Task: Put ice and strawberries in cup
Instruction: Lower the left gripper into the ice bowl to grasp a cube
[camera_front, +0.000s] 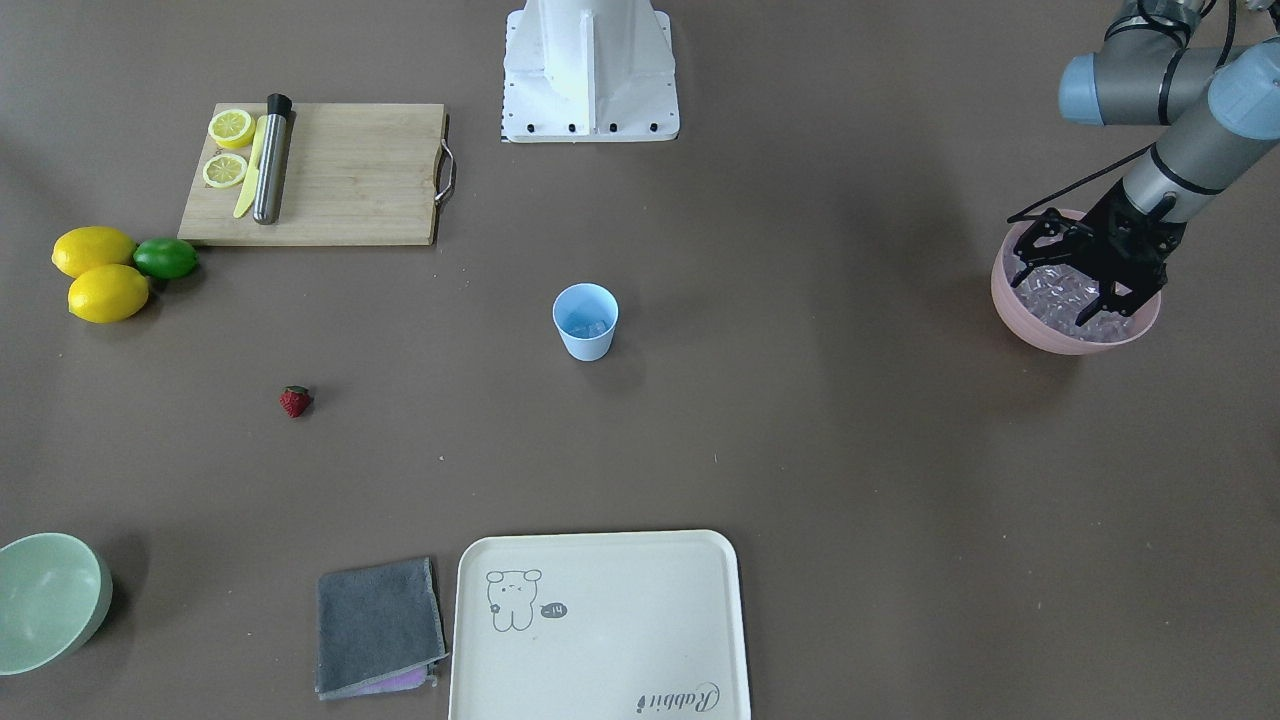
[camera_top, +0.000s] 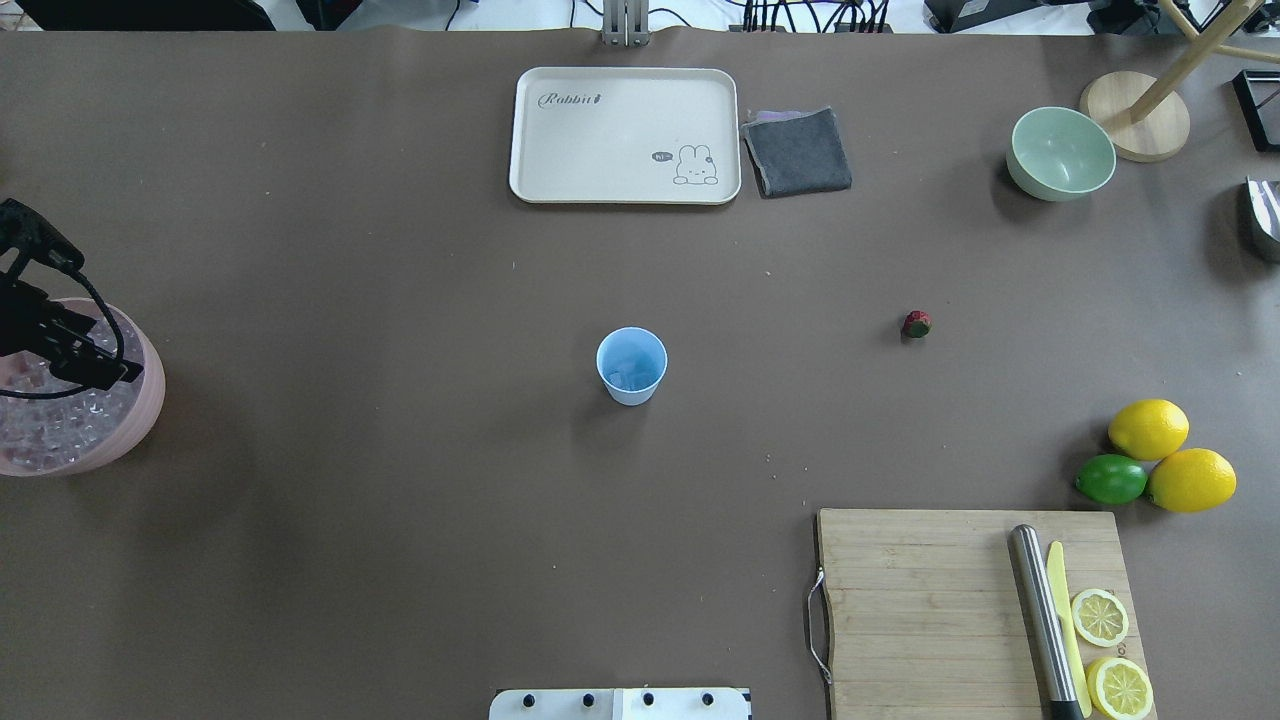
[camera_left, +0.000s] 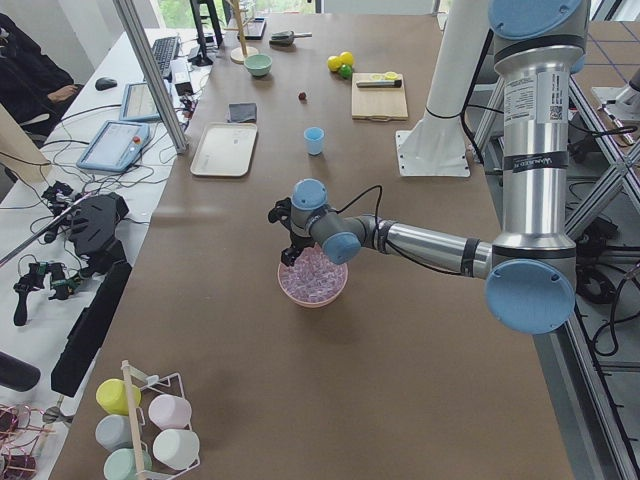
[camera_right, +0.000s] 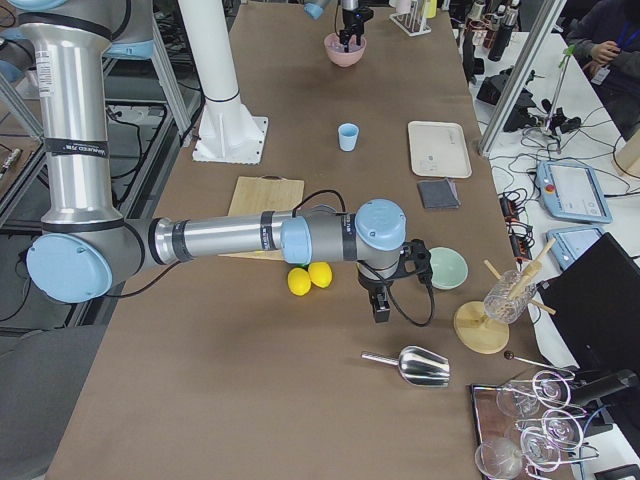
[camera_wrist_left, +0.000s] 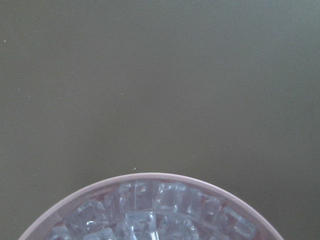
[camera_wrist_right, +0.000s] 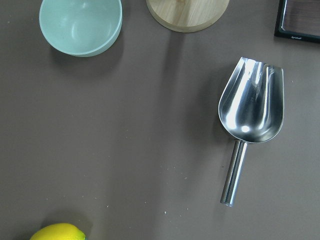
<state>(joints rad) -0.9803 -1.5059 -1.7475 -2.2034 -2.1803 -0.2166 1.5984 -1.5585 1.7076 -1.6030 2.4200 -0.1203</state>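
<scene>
2 grippers to call, so here goes: my left gripper (camera_front: 1050, 300) hangs right over the pink bowl (camera_front: 1075, 345), fingers (camera_front: 1100, 305) spread wide, tips low over the ice (camera_wrist_left: 150, 210) heaped inside. I can see nothing clamped between them, and I cannot tell whether the tips touch the cubes. From my left wrist, the bowl's rim curves along the bottom of the view with cubes packed beneath it. The cup (camera_front: 585, 320) stands upright well apart from those fingers, out at the middle of the table, and something pale and glassy sits at its bottom, ice by the look of it. The 1 strawberry (camera_front: 294, 401) lies on the bare table farther off again, past the cup from my left fingers, touching nothing. My right gripper (camera_right: 380, 305) shows only in the side view, pointing down above the table between the pale green bowl (camera_right: 447, 267) and the 2 lemons (camera_right: 320, 274); wide or narrow, I cannot tell. Under that wrist lies a metal scoop (camera_wrist_right: 251, 107), near the green bowl.
</scene>
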